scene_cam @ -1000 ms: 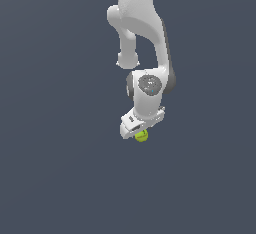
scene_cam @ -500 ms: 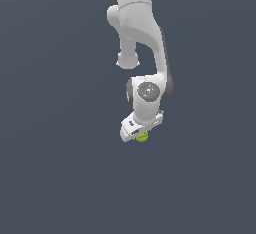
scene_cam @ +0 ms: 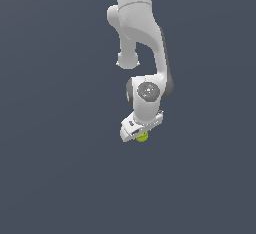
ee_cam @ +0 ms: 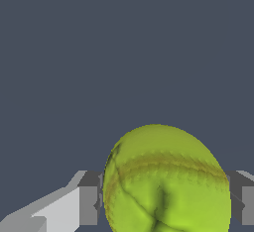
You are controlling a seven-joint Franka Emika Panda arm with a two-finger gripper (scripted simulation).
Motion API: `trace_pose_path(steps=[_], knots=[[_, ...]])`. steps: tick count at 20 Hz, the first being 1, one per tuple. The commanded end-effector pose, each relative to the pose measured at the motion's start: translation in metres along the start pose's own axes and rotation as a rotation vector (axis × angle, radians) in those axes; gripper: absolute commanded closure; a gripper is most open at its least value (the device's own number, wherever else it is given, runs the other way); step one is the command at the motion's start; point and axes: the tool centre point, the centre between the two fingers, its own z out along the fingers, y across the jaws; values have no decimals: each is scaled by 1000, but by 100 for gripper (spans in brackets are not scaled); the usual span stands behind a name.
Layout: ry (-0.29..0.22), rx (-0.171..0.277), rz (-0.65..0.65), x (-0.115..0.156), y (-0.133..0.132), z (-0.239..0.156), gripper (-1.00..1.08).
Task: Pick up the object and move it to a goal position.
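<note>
In the exterior view, 1 white Panda arm [scene_cam: 137,33] reached down from the top edge over a plain dark grey surface [scene_cam: 50,128]. Its hand [scene_cam: 141,134] pointed downward, tilted so that the end toward the exterior view's left sat lower. The yellow-green ball [scene_cam: 142,137] showed directly under the hand, partly covered by the hand body. Whether the ball touched the surface could not be determined.

In the wrist view, the ball [ee_cam: 166,181] filled the space between the 2 fingers [ee_cam: 89,199], with a dark pad pressed against each side of it. The hand was closed on the ball. Faint dark seam lines crossed the ball's face. Behind it lay the same plain grey surface [ee_cam: 124,52].
</note>
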Motion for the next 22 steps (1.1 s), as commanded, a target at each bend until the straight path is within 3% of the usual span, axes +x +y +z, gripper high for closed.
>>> trace_pose_path(steps=[1, 10, 22], knots=[[0, 0, 0, -1, 1, -1, 108], [0, 0, 0, -24, 23, -27, 108], [1, 0, -1, -96, 95, -110, 108]])
